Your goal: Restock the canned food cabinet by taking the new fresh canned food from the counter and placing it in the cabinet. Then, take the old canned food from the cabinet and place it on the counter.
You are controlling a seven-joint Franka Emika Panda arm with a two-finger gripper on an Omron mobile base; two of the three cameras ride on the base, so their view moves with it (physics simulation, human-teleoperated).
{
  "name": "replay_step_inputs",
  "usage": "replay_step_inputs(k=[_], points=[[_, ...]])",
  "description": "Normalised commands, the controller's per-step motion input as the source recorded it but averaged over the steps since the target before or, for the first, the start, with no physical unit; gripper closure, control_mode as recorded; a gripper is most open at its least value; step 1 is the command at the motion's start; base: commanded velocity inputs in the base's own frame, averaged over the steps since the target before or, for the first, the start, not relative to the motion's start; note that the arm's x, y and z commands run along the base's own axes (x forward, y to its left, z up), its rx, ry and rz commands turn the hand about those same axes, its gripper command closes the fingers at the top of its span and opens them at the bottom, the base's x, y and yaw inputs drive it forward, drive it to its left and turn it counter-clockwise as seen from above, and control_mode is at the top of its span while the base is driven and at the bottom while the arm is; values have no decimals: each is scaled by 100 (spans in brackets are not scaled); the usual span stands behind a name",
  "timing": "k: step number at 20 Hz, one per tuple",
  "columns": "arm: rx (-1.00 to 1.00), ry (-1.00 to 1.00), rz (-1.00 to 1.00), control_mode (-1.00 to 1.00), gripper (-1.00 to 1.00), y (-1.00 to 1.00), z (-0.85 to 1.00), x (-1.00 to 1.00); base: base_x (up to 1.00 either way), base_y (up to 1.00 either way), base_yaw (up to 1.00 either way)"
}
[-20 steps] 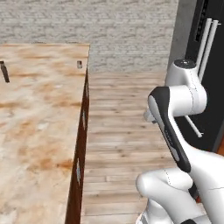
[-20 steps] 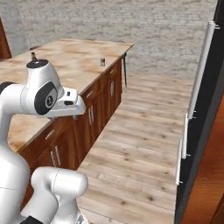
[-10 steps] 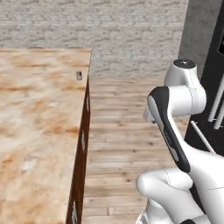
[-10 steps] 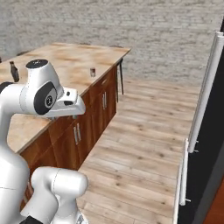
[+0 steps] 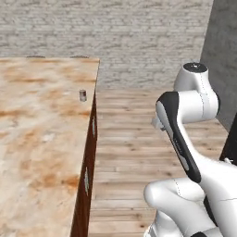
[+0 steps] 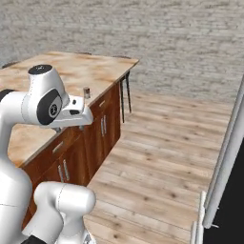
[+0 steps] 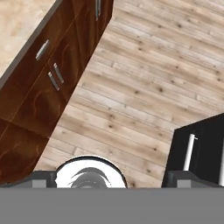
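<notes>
Plainly the chief risk lies in the approach; the can (image 5: 83, 95) stands small and alone near the long edge of the surface (image 5: 37, 139) that faces the wood floor (image 5: 134, 139), toward its far corner, and the arm (image 5: 185, 120) is folded up well apart from it, so the base must bring the arm nearer before any reach; a drive that ends too close could knock the white links against the brown doors (image 6: 107, 126) under the slab, and one that ends short would leave a long stretched reach onto a light can that could tip or roll off the near edge; from the right base view the same can (image 6: 86, 92) shows just beyond the wrist, dull grey-brown, too small to read a label, so I cannot tell whether it is the new stock or some other tin, and picking the wrong one is a second hazard; the tall cabinet is nowhere to be made out from here, and a dark appliance with a pale bar handle (image 6: 224, 176) stands across the floor, close enough on the robot's right to be struck in a swing; as for the jaws, the hand view looks down on floorboards and the island's doors (image 7: 52, 78), its fingertips hidden at the bottom, so I cannot tell how wide they stand; nothing appears between them, and they touch nothing visible.
</notes>
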Motion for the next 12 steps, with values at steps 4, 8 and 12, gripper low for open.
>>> replay_step_inputs(k=[4,8,12], points=[[0,0,0,100,-100,0,0,0,100,0,7],[0,0,0,100,-100,0,0,0,100,0,7],[0,0,0,100,-100,0,0,0,100,0,13]])
